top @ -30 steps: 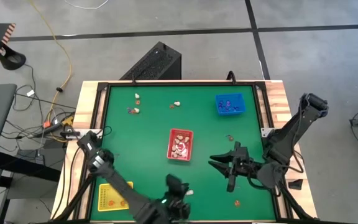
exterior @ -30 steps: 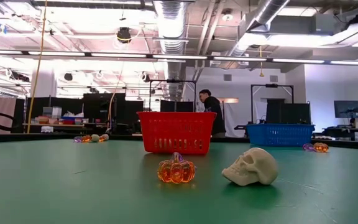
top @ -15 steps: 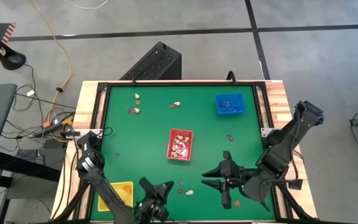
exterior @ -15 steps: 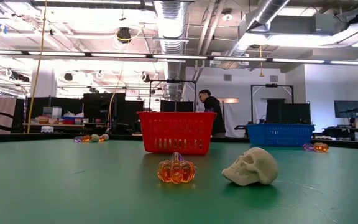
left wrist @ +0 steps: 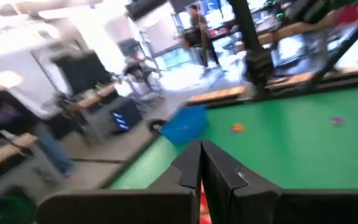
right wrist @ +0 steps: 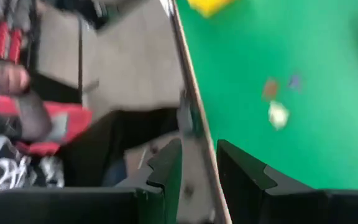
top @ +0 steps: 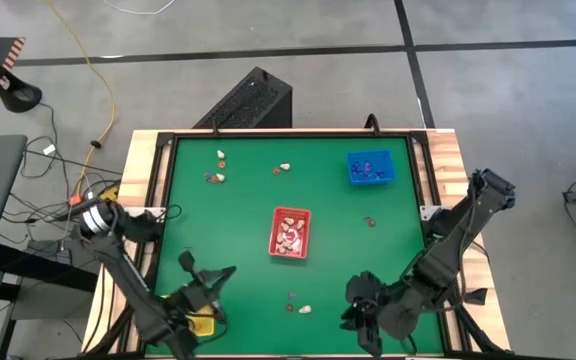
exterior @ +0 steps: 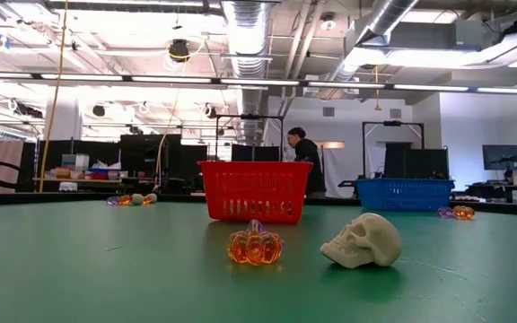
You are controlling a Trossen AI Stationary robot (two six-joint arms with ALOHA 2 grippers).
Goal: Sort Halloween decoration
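Green tabletop (top: 238, 210) lies open; left jaws clenched, right jaws slightly parted, both near its front edge.

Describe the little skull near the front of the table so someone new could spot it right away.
Start at the red tray in the middle of the green table. Toward the near edge lie three trinkets close together. The skull is the cream one; its neighbours are a glossy orange pumpkin and a purple one.

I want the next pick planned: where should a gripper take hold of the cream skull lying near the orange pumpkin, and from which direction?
Probably from straight above, closing across the rounded cranium of the skull. It rests on the table tilted, jaw end narrower and lower, so the wide dome offers the firmest hold. The pumpkin stands apart from it, leaving room for the fingers.
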